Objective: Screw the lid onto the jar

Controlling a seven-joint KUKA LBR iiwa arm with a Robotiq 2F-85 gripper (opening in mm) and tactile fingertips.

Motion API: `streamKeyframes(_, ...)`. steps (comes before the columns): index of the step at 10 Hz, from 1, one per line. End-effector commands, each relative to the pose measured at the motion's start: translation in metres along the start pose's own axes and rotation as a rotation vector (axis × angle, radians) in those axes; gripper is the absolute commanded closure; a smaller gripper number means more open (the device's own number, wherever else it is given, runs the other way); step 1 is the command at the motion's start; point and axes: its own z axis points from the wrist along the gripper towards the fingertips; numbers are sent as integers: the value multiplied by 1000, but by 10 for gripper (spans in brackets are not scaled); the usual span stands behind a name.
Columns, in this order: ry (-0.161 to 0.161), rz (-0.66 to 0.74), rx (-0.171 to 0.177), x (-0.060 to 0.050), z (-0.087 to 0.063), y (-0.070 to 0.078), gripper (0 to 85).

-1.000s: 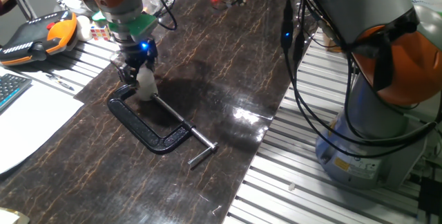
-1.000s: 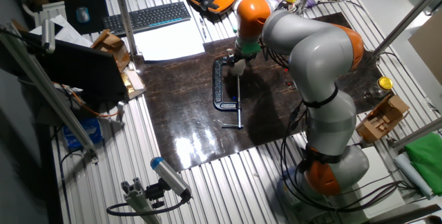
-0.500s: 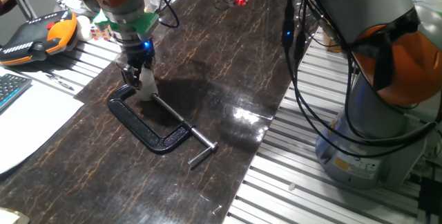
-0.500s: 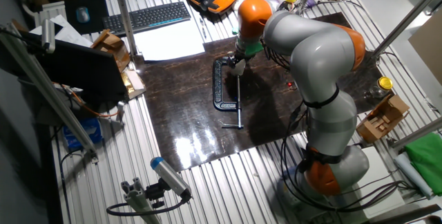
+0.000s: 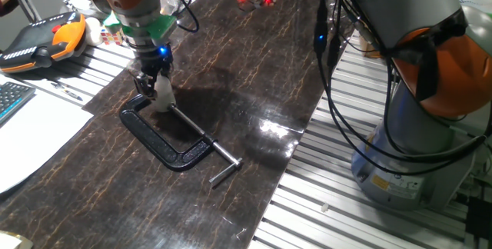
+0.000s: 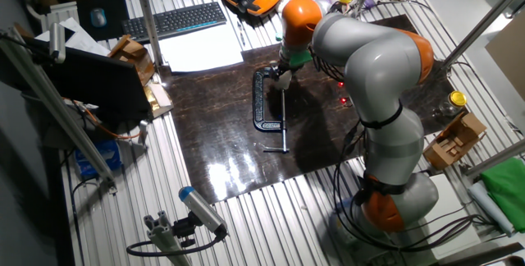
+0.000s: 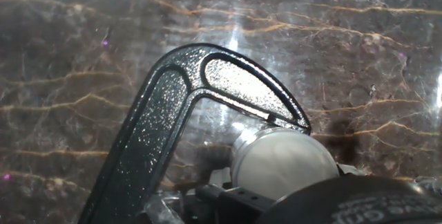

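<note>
A small whitish jar (image 5: 162,99) stands on the dark mat inside the mouth of a black C-clamp (image 5: 165,141). My gripper (image 5: 154,86) comes straight down onto its top, with the fingers closed around the pale lid (image 7: 283,163). In the hand view the lid's round top shows right under the hand, beside the clamp's curved frame (image 7: 173,113). The jar's body is hidden below the lid there. In the other fixed view my gripper (image 6: 283,71) sits at the clamp's far end (image 6: 261,77).
The clamp's screw bar and handle (image 5: 225,169) stretch toward the mat's front edge. An orange-black pendant (image 5: 38,38), a keyboard (image 6: 172,21) and white paper (image 5: 31,137) lie left of the mat. The arm's base (image 5: 415,141) stands to the right.
Between one second and half a second ago the hand turned about its axis over the jar. Since then it holds still. Red light spots on the mat have blinked on and off.
</note>
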Motion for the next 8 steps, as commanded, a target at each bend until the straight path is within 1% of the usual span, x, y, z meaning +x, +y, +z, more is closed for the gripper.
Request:
streamKeyframes(1, -1, 29, -1, 0, 0, 0, 147)
streamKeyframes(5, -10, 198, -6, 0, 1, 0, 147)
streamKeyframes(8, -7, 326, 9, 0, 0, 0, 147)
